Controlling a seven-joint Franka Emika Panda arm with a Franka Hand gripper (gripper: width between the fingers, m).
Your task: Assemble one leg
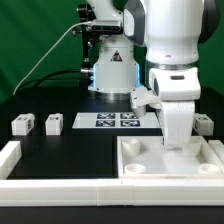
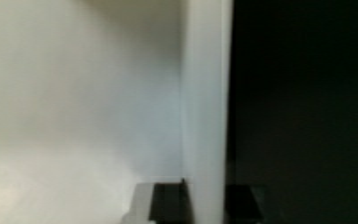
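Two legs [image 1: 20,125] sit at your exterior view's centre left; the gripper [image 1: 176,141] hangs low over the tray [image 1: 207,166] at lower right, its jaws nearly closed.

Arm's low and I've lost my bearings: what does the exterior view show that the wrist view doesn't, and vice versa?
Only the exterior view: the arm reaching down over the tray, two legs at the exterior view's left, a third at the exterior view's right, the marker board. Only the wrist view: a close white edge against black, plus two dark blurred shapes, possibly the fingers. Shared: probably the tray's white surface; the wrist view is too blurred to be sure.
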